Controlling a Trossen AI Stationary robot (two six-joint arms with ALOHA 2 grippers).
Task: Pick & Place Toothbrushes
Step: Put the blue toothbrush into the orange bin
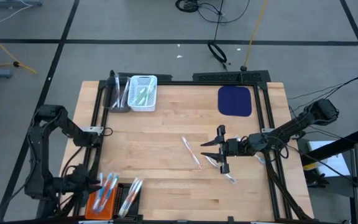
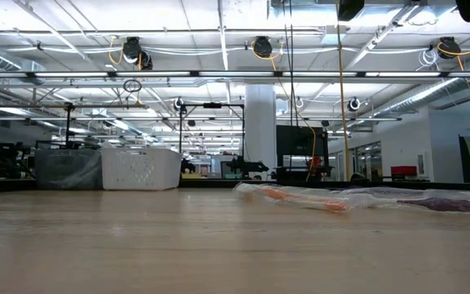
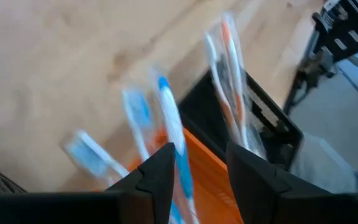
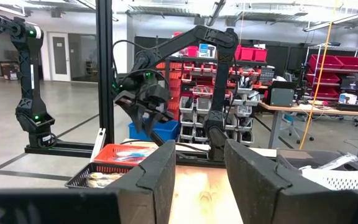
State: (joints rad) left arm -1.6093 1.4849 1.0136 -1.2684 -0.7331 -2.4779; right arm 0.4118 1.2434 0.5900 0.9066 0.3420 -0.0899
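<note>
My left gripper [image 1: 97, 184] [image 3: 201, 168] hangs open over the orange basket [image 1: 95, 208] [image 3: 211, 186] at the table's near left corner. Blue toothbrushes [image 1: 108, 186] lean out of that basket over its far rim. One blue toothbrush [image 3: 171, 118] runs up through the gap beside one finger. Orange-and-white toothbrushes [image 3: 229, 81] stand in the black basket [image 1: 128, 200] next to it. My right gripper [image 1: 221, 149] [image 4: 201, 168] hovers open and empty above the table's right half. Below and beside it, wrapped toothbrushes [image 1: 191, 152] [image 2: 325, 201] lie flat on the wood. My left gripper's fingers come slanting down from above over the orange basket. A blue toothbrush's handle [image 3: 180, 163] passes close along the inner side of one finger [image 3: 157, 180]. Blur there keeps me from telling whether the two touch.
A white basket [image 1: 143, 93] [image 2: 141, 167] with green toothbrushes and a dark grey basket [image 1: 118, 93] stand at the far left. A dark blue pad [image 1: 235, 101] lies at the far right. Another wrapped toothbrush [image 1: 230, 178] lies nearer the front. Bare wood fills most of the table's middle.
</note>
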